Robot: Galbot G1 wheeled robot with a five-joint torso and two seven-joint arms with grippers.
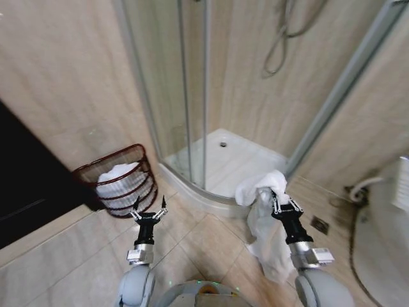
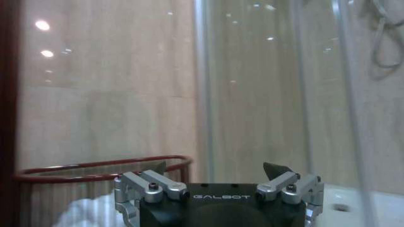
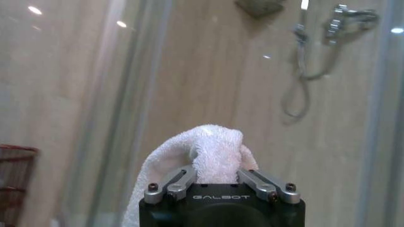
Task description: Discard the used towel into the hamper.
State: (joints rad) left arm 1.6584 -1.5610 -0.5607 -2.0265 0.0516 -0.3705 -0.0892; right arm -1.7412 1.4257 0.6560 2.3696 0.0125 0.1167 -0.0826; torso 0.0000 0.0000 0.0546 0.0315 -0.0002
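Note:
A white towel [image 1: 255, 192] hangs from my right gripper [image 1: 277, 194], which is shut on its bunched top [image 3: 215, 151]; the rest drapes down toward the floor tiles. The hamper [image 1: 118, 181], a small dark red wire basket, stands on the floor against the wall at the left, with white cloth [image 1: 117, 176] inside it. Its rim [image 2: 101, 168] also shows in the left wrist view. My left gripper [image 1: 148, 208] is open and empty, held just in front of the hamper's right side.
A glass shower enclosure [image 1: 185, 96] with a white tray [image 1: 223, 163] stands straight ahead, its curved kerb between the two arms. A dark door [image 1: 25, 179] sits at the far left and a white fixture [image 1: 383, 236] at the right.

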